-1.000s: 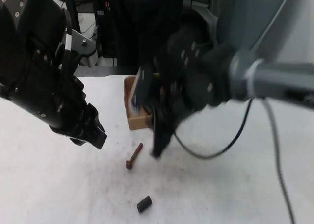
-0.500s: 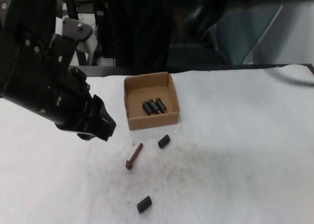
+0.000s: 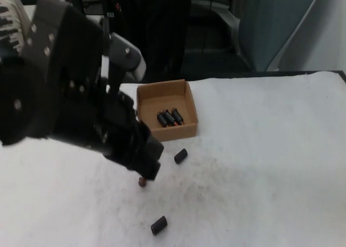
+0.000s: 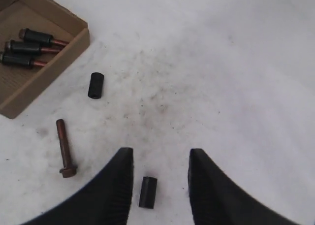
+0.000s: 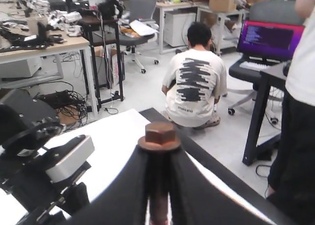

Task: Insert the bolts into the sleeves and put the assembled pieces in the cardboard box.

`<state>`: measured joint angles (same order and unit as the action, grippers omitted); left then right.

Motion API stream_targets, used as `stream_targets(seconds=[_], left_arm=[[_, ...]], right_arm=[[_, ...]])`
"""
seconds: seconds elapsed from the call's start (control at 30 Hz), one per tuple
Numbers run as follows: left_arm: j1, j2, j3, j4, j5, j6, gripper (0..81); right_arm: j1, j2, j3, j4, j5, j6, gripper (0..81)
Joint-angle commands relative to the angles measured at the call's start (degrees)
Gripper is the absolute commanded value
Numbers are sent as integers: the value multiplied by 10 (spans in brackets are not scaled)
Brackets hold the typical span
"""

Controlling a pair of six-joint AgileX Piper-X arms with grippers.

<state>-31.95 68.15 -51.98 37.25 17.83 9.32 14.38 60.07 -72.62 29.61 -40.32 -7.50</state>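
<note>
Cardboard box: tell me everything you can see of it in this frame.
The cardboard box is an open-topped tray of plain brown card with low upright walls, undamaged as far as shows. It sits flat on the white bench cover, toward the far side. Inside lie three assembled pieces side by side, black sleeves with coppery bolt ends showing. A loose black sleeve lies just in front of its near wall, apart from it.

A dull metal bolt (image 4: 62, 141), matt sleeves (image 4: 95, 85) and cardboard box (image 4: 49, 70) rest on fuzzy cloth (image 4: 221, 62).
</note>
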Motion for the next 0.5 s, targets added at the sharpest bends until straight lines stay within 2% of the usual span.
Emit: stream_targets(seconds=[0.0,0.2,0.47], left_arm=[[-3,5,34,-11,-1,-2,304],[-4,20,80,-11,-1,11,312],[-22,96,81,6,-1,9,313]], right_arm=[[-16,0,21,6,-8,2,8],[-17,0,39,5,-8,2,8],[-17,0,39,6,-8,16,8]])
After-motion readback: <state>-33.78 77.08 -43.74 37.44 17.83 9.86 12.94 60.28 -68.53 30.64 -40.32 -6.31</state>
